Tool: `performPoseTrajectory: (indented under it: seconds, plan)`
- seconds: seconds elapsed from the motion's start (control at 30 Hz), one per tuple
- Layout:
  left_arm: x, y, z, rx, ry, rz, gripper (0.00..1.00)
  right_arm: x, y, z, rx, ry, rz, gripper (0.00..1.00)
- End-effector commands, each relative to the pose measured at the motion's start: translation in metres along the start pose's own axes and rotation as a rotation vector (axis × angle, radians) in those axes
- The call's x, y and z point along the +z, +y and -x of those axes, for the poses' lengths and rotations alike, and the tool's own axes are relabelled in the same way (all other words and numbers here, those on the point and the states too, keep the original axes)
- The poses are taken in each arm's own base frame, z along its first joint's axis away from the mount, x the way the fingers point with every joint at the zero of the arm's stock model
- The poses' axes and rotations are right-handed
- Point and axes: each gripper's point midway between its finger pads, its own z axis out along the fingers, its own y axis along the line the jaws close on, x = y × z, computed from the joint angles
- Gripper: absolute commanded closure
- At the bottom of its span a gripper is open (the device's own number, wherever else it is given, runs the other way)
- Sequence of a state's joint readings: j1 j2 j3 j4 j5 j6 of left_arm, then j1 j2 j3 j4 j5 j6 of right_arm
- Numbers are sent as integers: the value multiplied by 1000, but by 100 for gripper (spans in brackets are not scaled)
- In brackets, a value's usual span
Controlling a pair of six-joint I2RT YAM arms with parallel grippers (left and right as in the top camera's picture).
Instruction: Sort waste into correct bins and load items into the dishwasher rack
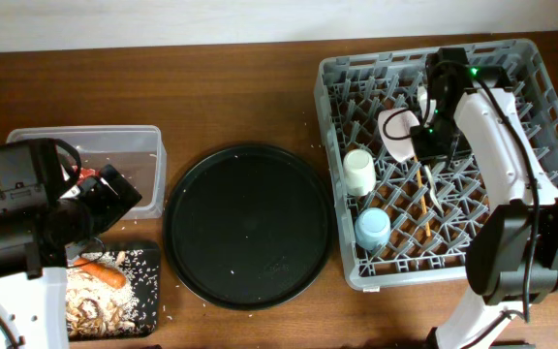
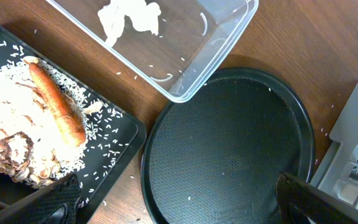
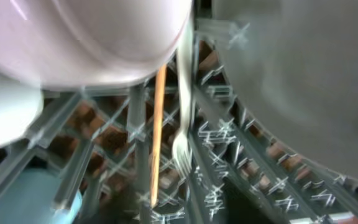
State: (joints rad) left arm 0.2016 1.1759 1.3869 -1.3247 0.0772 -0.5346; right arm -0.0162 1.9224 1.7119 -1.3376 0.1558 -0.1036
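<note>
**A:** Where is the left gripper (image 2: 178, 194)?

**B:** Over the table's left side, jaws wide, nothing between them. Below it the carrot (image 2: 58, 112) lies on rice (image 2: 8, 99) in the shallow black tray (image 2: 124, 132). The tissue (image 2: 129, 17) sits in the clear tub (image 2: 222, 37) at that tray's 12 o'clock.

**A:** And the right one?

**B:** The right gripper (image 1: 426, 136) hangs inside the dishwasher rack (image 1: 555, 126), which stands at 3 o'clock from the round black tray (image 1: 248, 225). It is right against the white bowl (image 1: 395, 131). Its jaws stand partly open; I cannot tell whether they are moving.

**A:** What else is racked?

**B:** The cream cup (image 1: 358, 172) is at the bowl's 8 o'clock, with the light blue cup (image 1: 373, 229) at the cream cup's 6 o'clock. The fork (image 3: 182, 149) and chopsticks (image 1: 422, 211) lie side by side at the bowl's 5 o'clock.
</note>
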Motion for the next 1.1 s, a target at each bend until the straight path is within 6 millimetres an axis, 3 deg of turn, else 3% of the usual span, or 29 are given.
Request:
performPoseTrajectory:
  seconds: [0.0, 0.1, 0.43, 0.57, 0.67, 0.73, 0.83, 0.93, 1.0, 1.07]
  plan:
    - [-6, -1, 5, 10, -26, -5, 1, -37, 16, 21, 17, -118, 117, 1]
    - [-6, -1, 5, 10, -26, -5, 1, -41, 33, 28, 12, -151, 217, 1]
    - [-6, -1, 5, 10, -26, -5, 1, -39, 27, 28, 25, -148, 213, 1]
    - [-6, -1, 5, 10, -26, -5, 1, -50, 34, 27, 3, -176, 212, 1]
    - [-6, -1, 5, 10, -26, -5, 1, -90, 41, 21, -24, -284, 206, 1]
    - [-6, -1, 5, 10, -26, -5, 1, -155, 45, -1, -50, -465, 198, 1]
    - [-6, -1, 5, 10, -26, -5, 1, -219, 44, -38, -65, -662, 192, 1]
    - [-6, -1, 5, 10, -26, -5, 1, -294, 37, -102, -74, -942, 173, 1]
    - [-6, -1, 5, 10, -26, -5, 1, -322, 31, -144, -65, -1082, 161, 1]
    - [-6, -1, 5, 10, -26, -5, 1, -333, 29, -179, -58, -1184, 154, 1]
